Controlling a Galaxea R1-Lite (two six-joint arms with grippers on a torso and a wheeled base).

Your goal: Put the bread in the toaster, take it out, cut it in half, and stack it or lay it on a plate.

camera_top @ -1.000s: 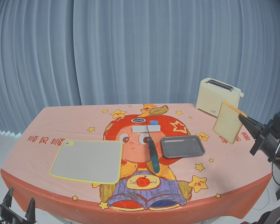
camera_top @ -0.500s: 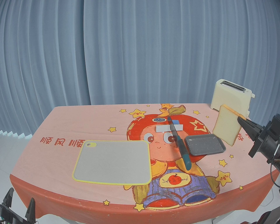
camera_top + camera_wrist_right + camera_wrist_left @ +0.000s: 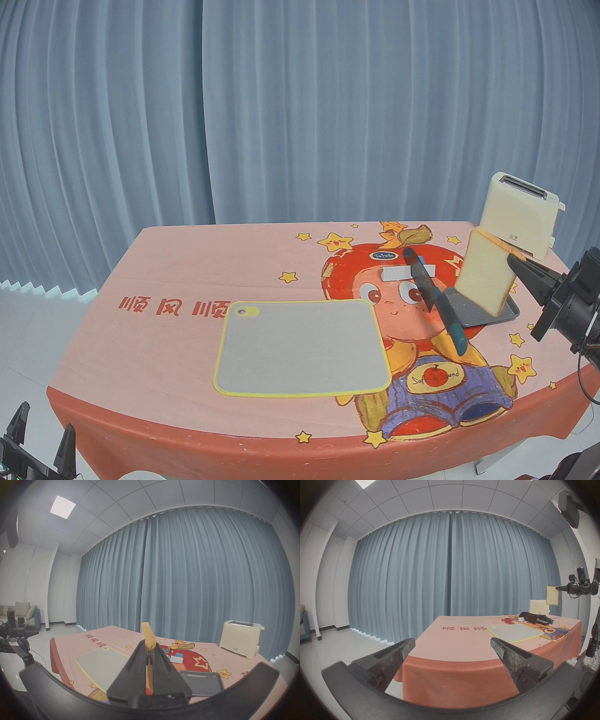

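Note:
A pale slice of bread (image 3: 484,275) hangs upright in the air, pinched at its upper edge by my right gripper (image 3: 515,259), which is shut on it. Behind it the cream toaster (image 3: 522,215) stands at the table's far right corner. Under the bread lies the grey plate (image 3: 465,311), partly hidden. A teal-handled knife (image 3: 447,312) lies beside the plate, and a grey cutting board (image 3: 303,347) with a yellow rim sits mid-table. The right wrist view shows the bread (image 3: 148,636) edge-on in that gripper (image 3: 150,650). My left gripper (image 3: 453,655) is open, low, off the table's left front corner.
A small white block (image 3: 400,273) with a blue piece lies under the knife's blade. The table has a pink printed cloth (image 3: 187,275) and a curved front edge. Blue curtains hang close behind. The table's far left part is bare cloth.
The head camera has moved, so the whole table has slid right in the picture. The right gripper still holds the bread, now in front of the toaster. The left gripper is unchanged.

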